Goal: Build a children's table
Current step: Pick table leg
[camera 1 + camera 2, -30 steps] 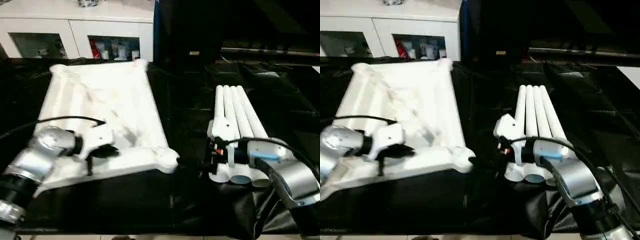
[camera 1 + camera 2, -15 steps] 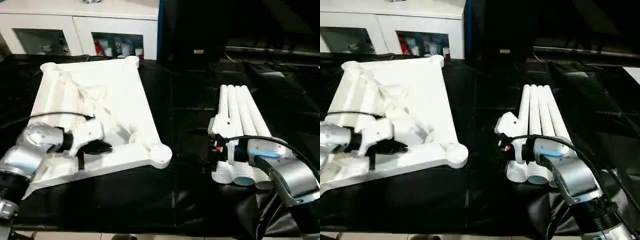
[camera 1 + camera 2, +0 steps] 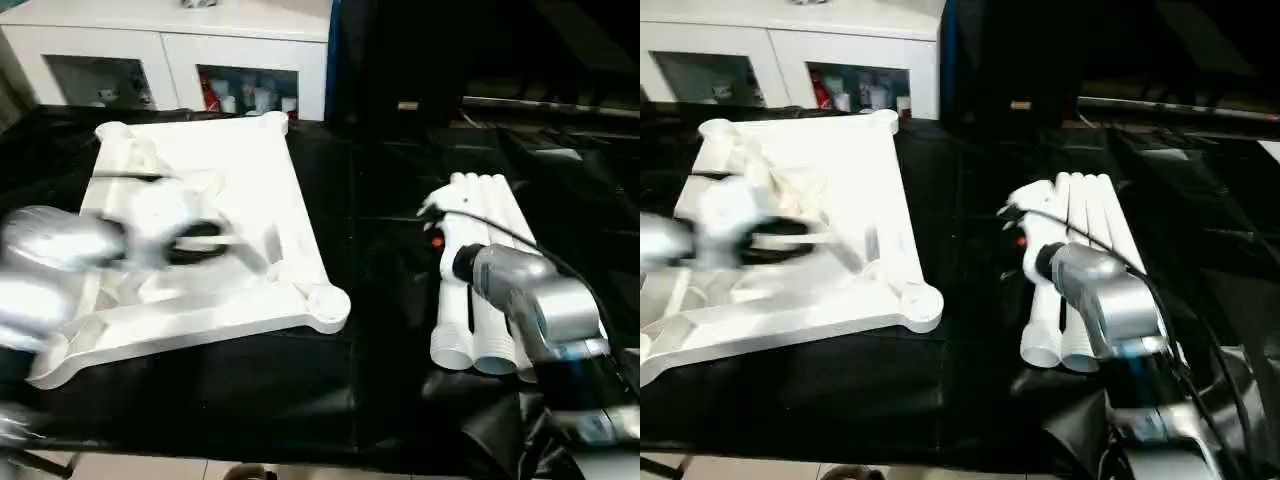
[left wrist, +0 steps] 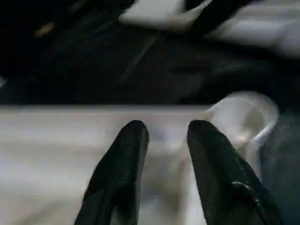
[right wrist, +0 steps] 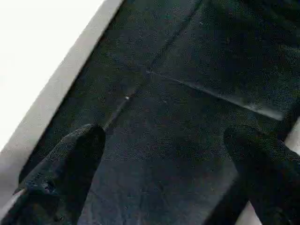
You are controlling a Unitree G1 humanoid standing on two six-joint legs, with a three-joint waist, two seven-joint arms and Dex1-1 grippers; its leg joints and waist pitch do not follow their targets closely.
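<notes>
1. The tabletop [image 3: 210, 230] lay underside up at the worktop's [image 3: 300, 400] left; four legs [image 3: 480, 270] lay bundled at the right.
2. The left hand [image 4: 161, 140], fingers slightly apart, hovered over the tabletop; the right hand [image 5: 164, 154], spread wide, held nothing.
3. Judged step: leg pickup, which calls for the right hand to close on one leg.

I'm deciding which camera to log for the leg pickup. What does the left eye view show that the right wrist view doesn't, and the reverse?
Left eye view adds: the upturned tabletop with its corner sockets, the four legs lying side by side to its right, both silver forearms, and a white cabinet behind. Right wrist view adds: the right gripper close up, its two black fingers spread wide with nothing between them, plus a white surface I cannot identify. Shared: the black cloth on the work table.
</notes>
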